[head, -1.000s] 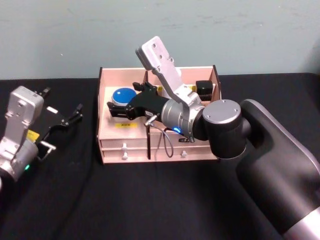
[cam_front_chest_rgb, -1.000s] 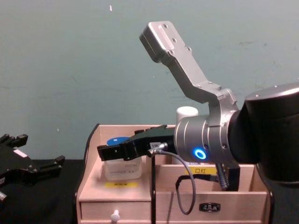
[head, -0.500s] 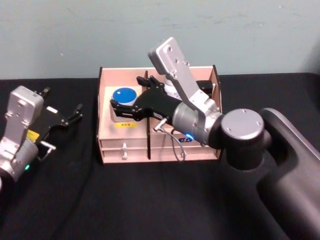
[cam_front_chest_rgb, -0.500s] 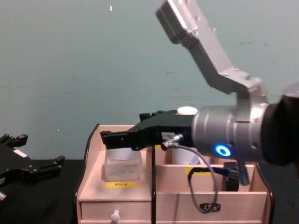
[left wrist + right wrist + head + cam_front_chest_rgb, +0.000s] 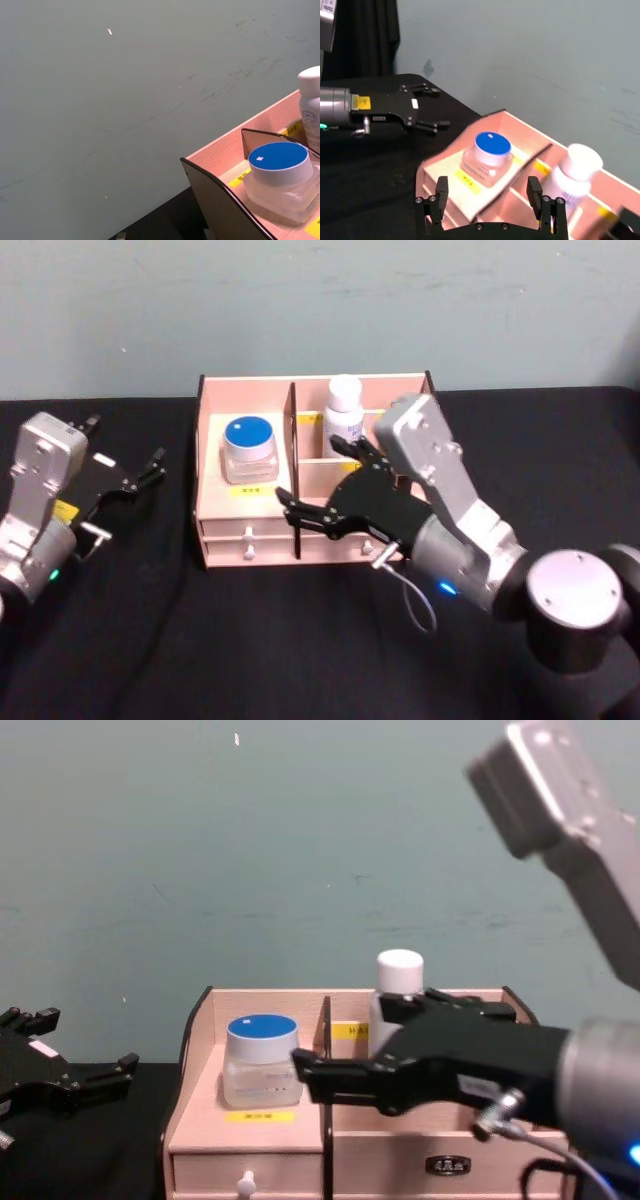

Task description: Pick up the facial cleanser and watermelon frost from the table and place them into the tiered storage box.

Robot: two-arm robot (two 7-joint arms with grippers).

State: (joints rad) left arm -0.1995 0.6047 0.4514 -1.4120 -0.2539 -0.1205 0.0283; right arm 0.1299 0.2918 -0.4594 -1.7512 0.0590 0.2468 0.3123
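Since the blue-lidded jar point(image 5: 249, 448) sits in the storage box's point(image 5: 215, 536) left compartment and the white bottle point(image 5: 343, 410) stands right of the divider, a careless swing could topple either. The right gripper point(image 5: 318, 482) hovers near the box front, fingers open and empty. The left gripper point(image 5: 140, 474) is held open above the worktop point(image 5: 250, 640), far left.

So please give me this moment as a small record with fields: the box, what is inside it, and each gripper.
box: pale-wood tiered storage box with dark dividers and front drawers, on black table
left compartment: clear jar with blue lid, upright
middle rear compartment: white bottle with white cap, upright
right gripper: open, empty, in front of the box
left gripper: open, empty, left of the box
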